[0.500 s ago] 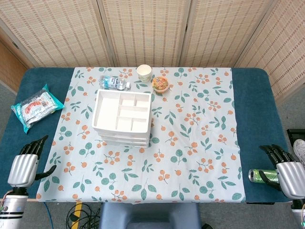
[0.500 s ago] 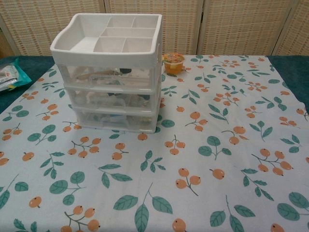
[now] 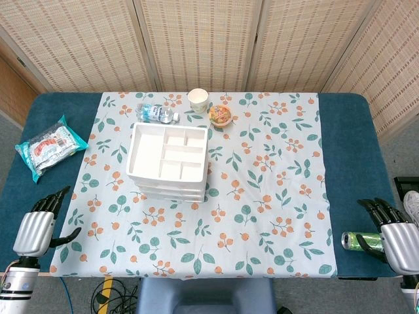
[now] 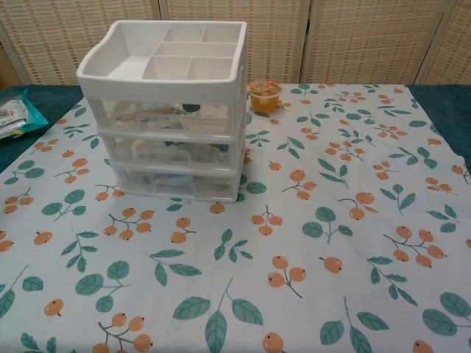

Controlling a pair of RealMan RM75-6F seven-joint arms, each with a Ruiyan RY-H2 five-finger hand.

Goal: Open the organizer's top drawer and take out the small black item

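Observation:
The white three-drawer organizer (image 3: 167,160) (image 4: 171,110) stands left of centre on the floral cloth, all drawers closed. Through the clear front of the top drawer (image 4: 171,118) I see a dark small item (image 4: 190,107) among pale things. My left hand (image 3: 36,229) hovers at the table's near left corner, fingers spread, holding nothing. My right hand (image 3: 393,237) sits at the near right edge, fingers apart and empty, just beside a green can. Neither hand shows in the chest view.
A green can (image 3: 360,241) lies by my right hand. A snack packet (image 3: 49,145) (image 4: 11,114) rests at the far left. Behind the organizer are a water bottle (image 3: 157,113), a paper cup (image 3: 198,99) and an orange-topped cup (image 3: 220,116) (image 4: 264,95).
My left hand has barely moved. Everything else is as before.

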